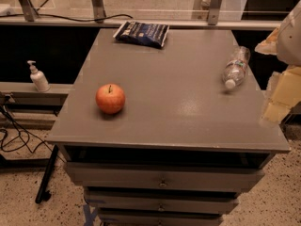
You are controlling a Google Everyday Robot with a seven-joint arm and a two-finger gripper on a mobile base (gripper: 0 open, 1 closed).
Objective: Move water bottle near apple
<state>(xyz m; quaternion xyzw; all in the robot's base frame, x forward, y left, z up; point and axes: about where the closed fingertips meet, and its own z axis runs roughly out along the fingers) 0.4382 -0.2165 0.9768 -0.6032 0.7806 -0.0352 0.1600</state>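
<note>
The bottle (236, 67) lies on its side at the right of the grey cabinet top (178, 107), with its white cap pointing near. The apple (110, 98) stands upright at the near left, well apart from the bottle. A dark bag (142, 33) lies at the far edge. A pump dispenser (37, 77) stands on a ledge to the left. The gripper (281, 95) hangs at the right edge, just beside the cabinet, touching nothing; it is spread wide open.
</note>
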